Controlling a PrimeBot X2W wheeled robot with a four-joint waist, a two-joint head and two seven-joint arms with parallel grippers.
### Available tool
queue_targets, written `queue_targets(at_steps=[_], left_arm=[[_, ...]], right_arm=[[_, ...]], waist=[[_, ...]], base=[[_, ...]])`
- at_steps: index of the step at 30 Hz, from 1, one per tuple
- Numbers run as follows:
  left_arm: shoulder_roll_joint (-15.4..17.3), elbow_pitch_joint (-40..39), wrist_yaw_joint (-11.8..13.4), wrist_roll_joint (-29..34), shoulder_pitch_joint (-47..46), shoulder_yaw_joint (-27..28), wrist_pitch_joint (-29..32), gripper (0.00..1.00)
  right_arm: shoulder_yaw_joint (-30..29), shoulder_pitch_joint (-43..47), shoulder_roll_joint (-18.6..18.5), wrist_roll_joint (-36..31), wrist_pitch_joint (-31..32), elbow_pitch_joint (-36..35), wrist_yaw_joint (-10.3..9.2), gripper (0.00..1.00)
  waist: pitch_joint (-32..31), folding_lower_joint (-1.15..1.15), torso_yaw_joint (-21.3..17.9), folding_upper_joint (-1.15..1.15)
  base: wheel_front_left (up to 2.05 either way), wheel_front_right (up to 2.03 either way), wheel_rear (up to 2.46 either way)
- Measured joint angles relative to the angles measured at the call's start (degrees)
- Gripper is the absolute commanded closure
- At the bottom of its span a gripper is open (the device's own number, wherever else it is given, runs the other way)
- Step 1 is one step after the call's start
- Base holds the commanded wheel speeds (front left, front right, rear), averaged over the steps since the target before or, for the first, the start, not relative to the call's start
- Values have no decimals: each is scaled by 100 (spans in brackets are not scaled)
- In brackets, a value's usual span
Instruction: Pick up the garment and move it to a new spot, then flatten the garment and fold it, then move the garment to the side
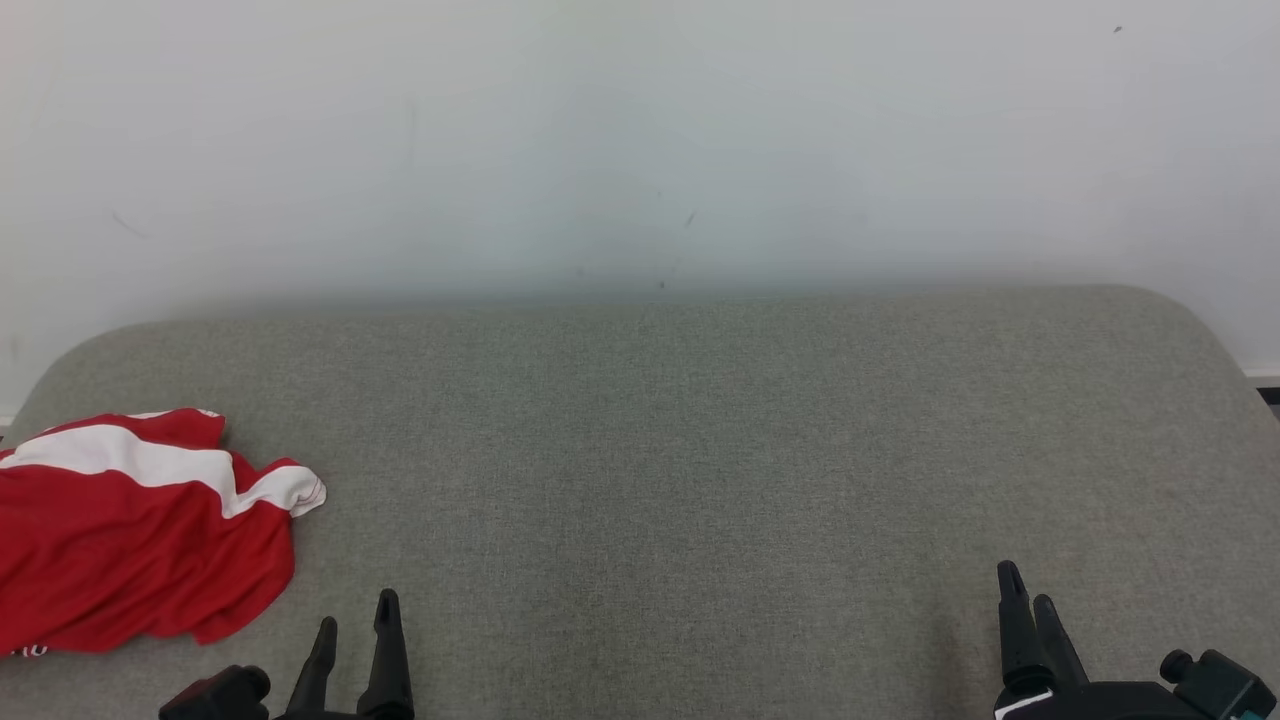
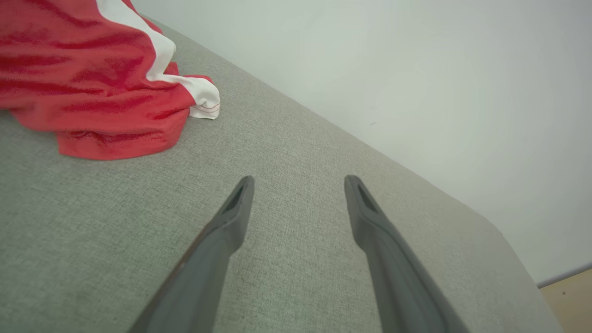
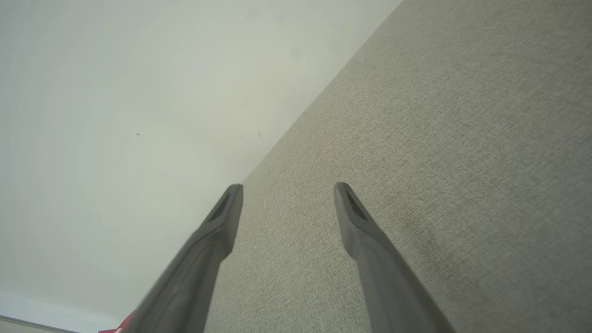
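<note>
The red-and-white garment [image 1: 140,530] lay crumpled at the near left of the grey upholstered cushion [image 1: 700,450], running off the head view's left edge. Your left gripper [image 1: 357,610] hovered just to its right, jaws spread and empty. Your right gripper [image 1: 1027,585] sat well apart at the near right, also spread. The pick-up looked not yet begun. You were probably best served reaching left, pinching a raised red fold rather than the flat hem, then lifting clear before carrying toward the bare middle.

Grey fabric surface [image 1: 700,450] with crumpled red-and-white garment [image 1: 130,540].
</note>
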Motion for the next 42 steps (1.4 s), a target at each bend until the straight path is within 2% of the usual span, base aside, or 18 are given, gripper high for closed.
queue_targets(at_steps=[16,21,35,42], left_arm=[[237,-148,123,979,150,-276,-240,0],[268,-189,48,1205,193,-331,-300,0],[268,-180,38,1836,264,-313,-456,0],[218,-208,-109,1974,348,-144,-541,0]], right_arm=[[89,4,-11,-1100,-288,191,1,0],[125,9,-15,-1384,-383,269,1,0],[186,26,-21,-2052,-583,315,3,0],[218,46,-25,-2350,-682,344,11,0]], waist=[[-101,0,23,0],[-124,0,32,0],[-200,0,45,0],[-243,0,62,0]], base=[[0,0,0],[0,0,0],[0,0,0],[0,0,0]])
